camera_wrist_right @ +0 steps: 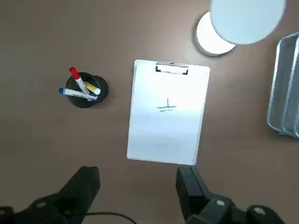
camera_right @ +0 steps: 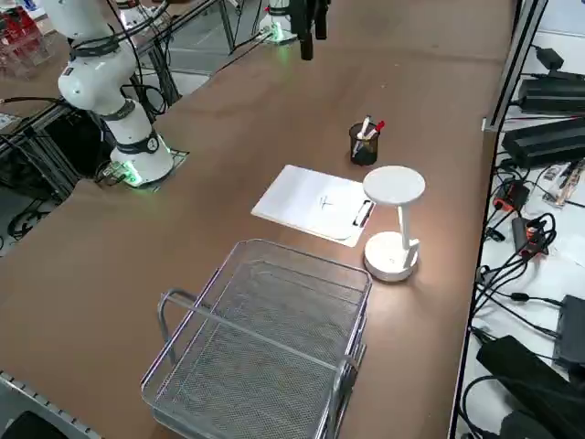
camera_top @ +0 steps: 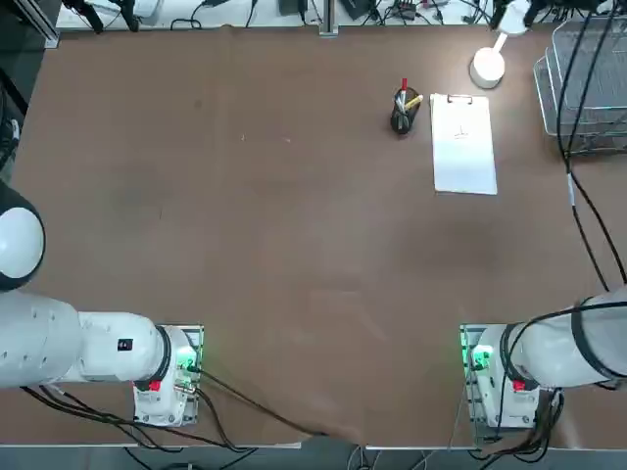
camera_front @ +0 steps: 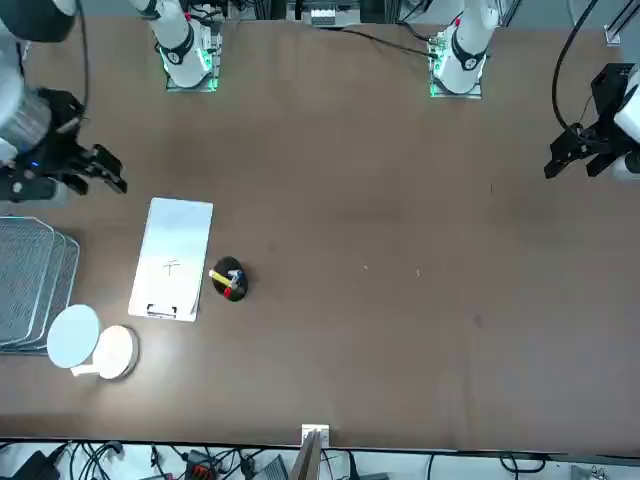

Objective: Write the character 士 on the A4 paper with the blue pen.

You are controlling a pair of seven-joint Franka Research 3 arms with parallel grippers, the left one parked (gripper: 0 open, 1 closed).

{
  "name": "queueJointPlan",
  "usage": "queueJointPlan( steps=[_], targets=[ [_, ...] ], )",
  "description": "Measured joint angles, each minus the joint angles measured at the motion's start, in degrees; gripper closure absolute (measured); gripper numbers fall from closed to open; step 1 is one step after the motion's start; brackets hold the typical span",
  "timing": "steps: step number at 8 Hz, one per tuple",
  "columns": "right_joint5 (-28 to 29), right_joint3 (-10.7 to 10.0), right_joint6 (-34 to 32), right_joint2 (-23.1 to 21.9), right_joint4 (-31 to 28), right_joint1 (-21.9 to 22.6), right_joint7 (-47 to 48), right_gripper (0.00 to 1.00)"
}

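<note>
The A4 paper (camera_wrist_right: 168, 126) lies flat on the brown table with a metal clip (camera_wrist_right: 172, 68) on its far short edge and a small pen mark (camera_wrist_right: 167, 106) near its middle. The blue pen (camera_wrist_right: 77, 94), pale with a blue end, stands in a black pen holder (camera_wrist_right: 99, 95) beside the sheet, together with a red pen (camera_wrist_right: 76, 78) and a yellow pen (camera_wrist_right: 92, 88). My right gripper (camera_wrist_right: 140, 184) hangs high above the table on the near side of the paper, open and holding nothing. In the front view the right gripper (camera_front: 108, 170) is up off the table, short of the paper (camera_front: 172, 250).
A white desk lamp (camera_right: 393, 219) stands just beyond the clipped edge of the paper. A wire mesh basket (camera_right: 265, 347) sits at the table's right edge next to the lamp. Cables run along the table's far edge.
</note>
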Motion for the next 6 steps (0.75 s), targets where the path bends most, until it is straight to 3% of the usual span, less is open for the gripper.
queueJointPlan(
  steps=[3, 6],
  targets=[
    [-3.0, 0.1, 4.3, 5.2, 2.3, 4.5, 5.0, 0.0],
    [-5.0, 0.2, 5.9, 13.3, 8.6, 8.1, 9.3, 0.0]
  ],
)
